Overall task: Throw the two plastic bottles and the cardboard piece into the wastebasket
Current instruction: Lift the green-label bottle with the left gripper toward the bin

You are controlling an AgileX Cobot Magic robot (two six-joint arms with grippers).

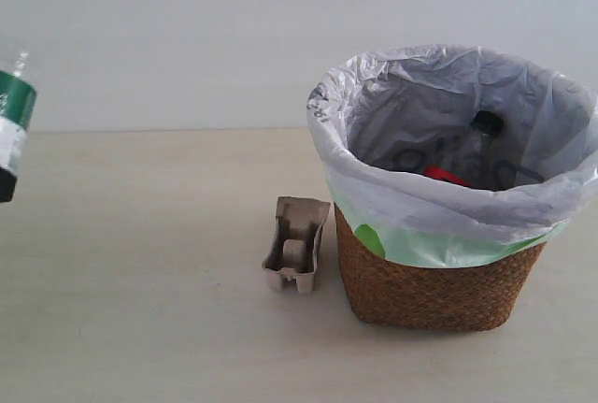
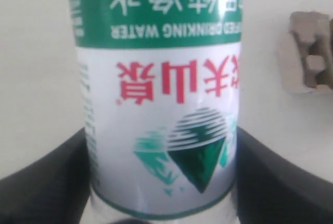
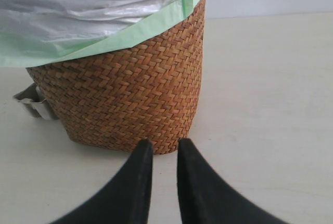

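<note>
The slim bottle with the white-green label hangs above the table at the far left, and my left gripper is shut on it; its label fills the left wrist view. The cap is out of view. The wider bottle, with black cap and red label, lies inside the wastebasket. The cardboard piece sits on the table, close against the basket's left side. My right gripper is raised above the table just short of the wicker wall, its fingers nearly together with nothing between them.
The bag's rim folds wide over the basket's top. A pale wall rises behind the table. Bare tabletop stretches between the held bottle and the cardboard piece.
</note>
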